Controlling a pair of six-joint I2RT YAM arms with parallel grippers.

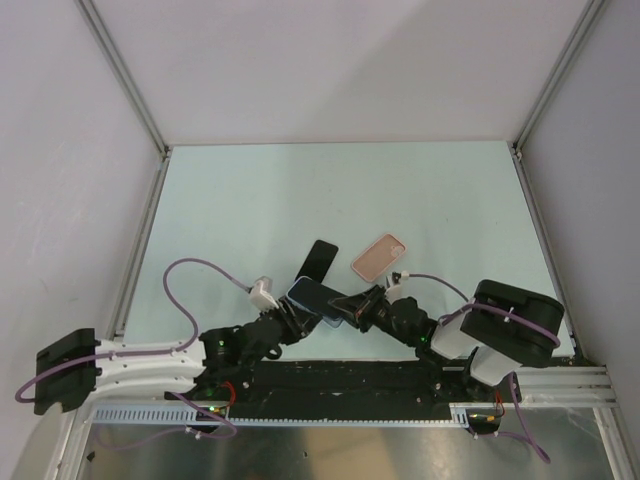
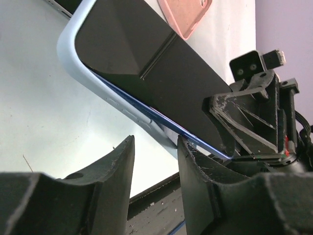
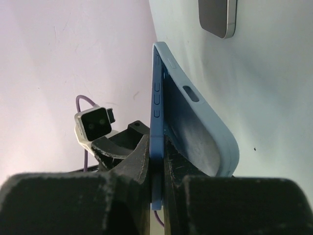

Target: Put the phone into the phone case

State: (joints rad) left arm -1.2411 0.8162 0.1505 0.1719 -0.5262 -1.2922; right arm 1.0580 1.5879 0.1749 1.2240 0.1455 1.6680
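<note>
The phone [image 1: 318, 300], with a black screen and blue edge, is held off the table between the two arms. A light blue-grey cover [image 3: 195, 127] hangs partly peeled off its back. My right gripper [image 1: 352, 306] is shut on the phone's edge [image 3: 156, 112]. My left gripper [image 1: 294, 318] is open and empty just under the phone's other end; in the left wrist view the phone [image 2: 146, 58] is above its gripper [image 2: 155, 147]. The salmon-pink phone case [image 1: 380, 257] lies flat on the table beyond the grippers. It also shows in the left wrist view [image 2: 188, 14].
A black slab [image 1: 318, 262] with a silver edge lies on the table just behind the phone, left of the pink case, and shows in the right wrist view [image 3: 217, 17]. White walls close the table on three sides. A black rail runs along the near edge.
</note>
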